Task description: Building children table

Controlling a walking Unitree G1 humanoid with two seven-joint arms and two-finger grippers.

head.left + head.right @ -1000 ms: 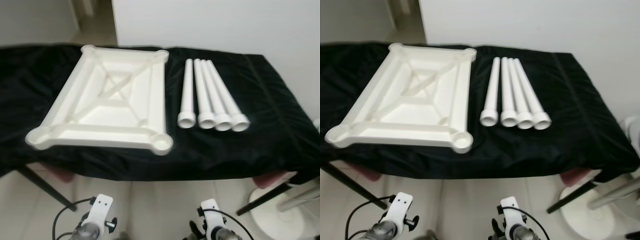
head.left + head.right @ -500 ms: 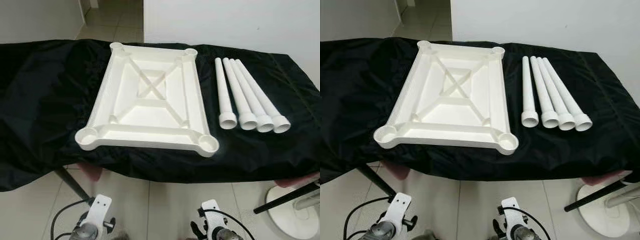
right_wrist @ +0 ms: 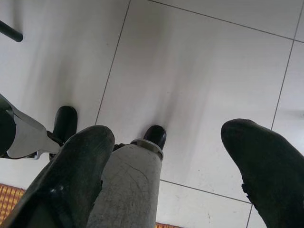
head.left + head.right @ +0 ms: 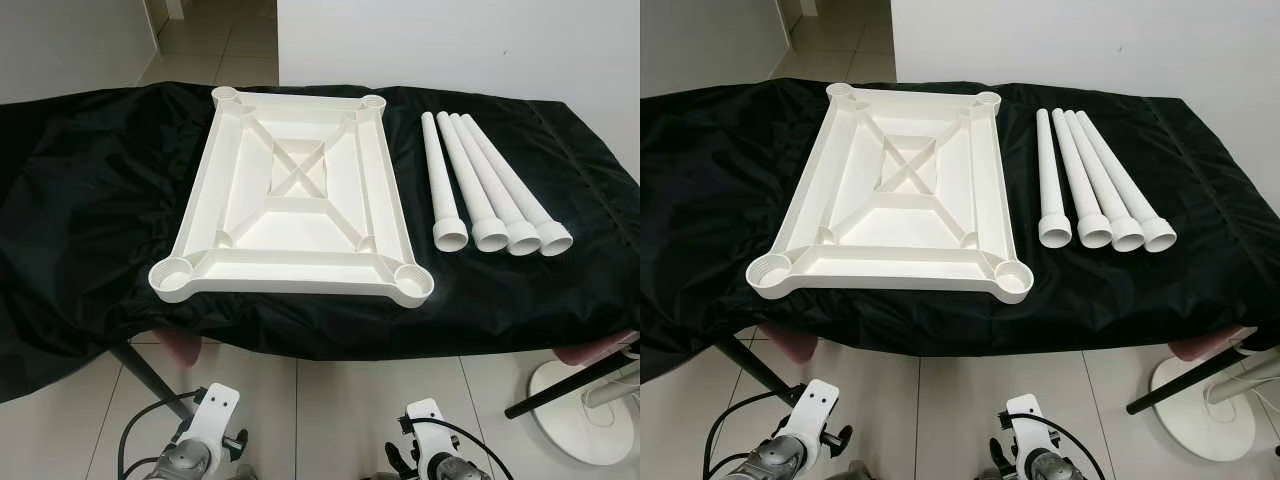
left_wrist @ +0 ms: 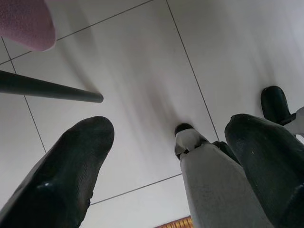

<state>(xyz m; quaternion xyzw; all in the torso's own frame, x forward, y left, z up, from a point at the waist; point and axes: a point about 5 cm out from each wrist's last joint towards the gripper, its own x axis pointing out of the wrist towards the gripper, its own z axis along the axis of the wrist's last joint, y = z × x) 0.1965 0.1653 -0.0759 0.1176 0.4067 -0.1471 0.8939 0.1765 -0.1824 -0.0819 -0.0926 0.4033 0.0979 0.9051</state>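
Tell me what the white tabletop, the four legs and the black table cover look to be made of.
Tabletop: apparently moulded plastic, ivory, semi-gloss; ribbed underside with round corner sockets. Four legs: seemingly the same plastic, smooth hollow tubes with flared open ends. Black cover: probably a thin synthetic fabric, judging by its wrinkles, faint sheen and draping edges.

White wrist housings are showing on both silver arms, each trailing a looping black cable. The left tool (image 5: 166, 161) and right tool (image 3: 166, 166) are each showing two rounded, matte black fingers, with grey legs ending in black feet beyond them.
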